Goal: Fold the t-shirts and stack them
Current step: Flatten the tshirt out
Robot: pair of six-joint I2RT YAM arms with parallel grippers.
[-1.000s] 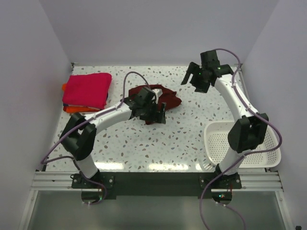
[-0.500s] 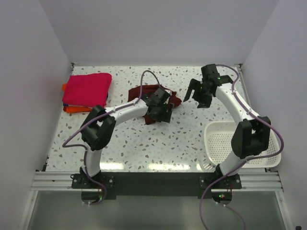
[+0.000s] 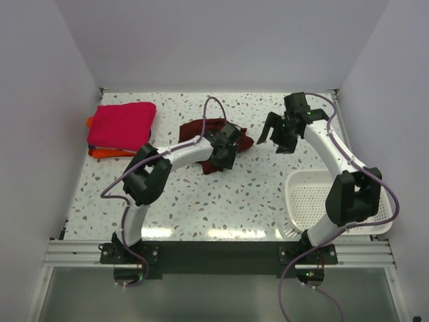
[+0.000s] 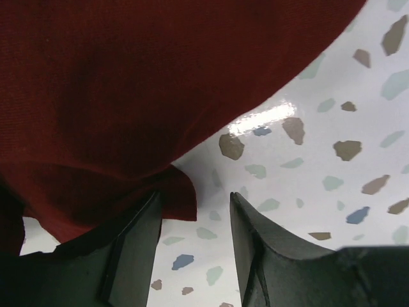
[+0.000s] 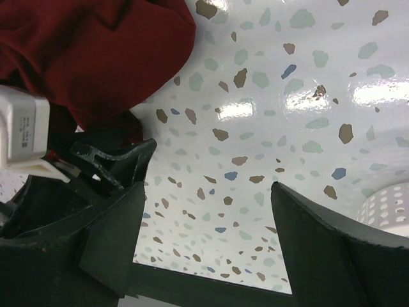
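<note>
A dark maroon t-shirt (image 3: 209,131) lies crumpled at the table's middle back. My left gripper (image 3: 224,154) is down at its near right edge. In the left wrist view the shirt (image 4: 128,83) fills the upper left, and one corner of cloth (image 4: 180,195) pokes in beside the left finger. The left gripper (image 4: 195,214) is open with a narrow gap. My right gripper (image 3: 279,134) hovers just right of the shirt, open wide (image 5: 208,192), with only table between its fingers. A folded magenta-pink t-shirt (image 3: 122,124) lies on an orange one (image 3: 100,153) at the back left.
A white slotted basket (image 3: 335,201) stands at the near right, partly behind the right arm; its rim (image 5: 391,211) shows in the right wrist view. The left arm's gripper body (image 5: 38,134) is close on the right gripper's left side. Walls enclose the table on three sides.
The left arm has come down at the maroon shirt's near edge and its jaws have narrowed. The right gripper has come nearer and lower, toward the shirt's right side, still open.
</note>
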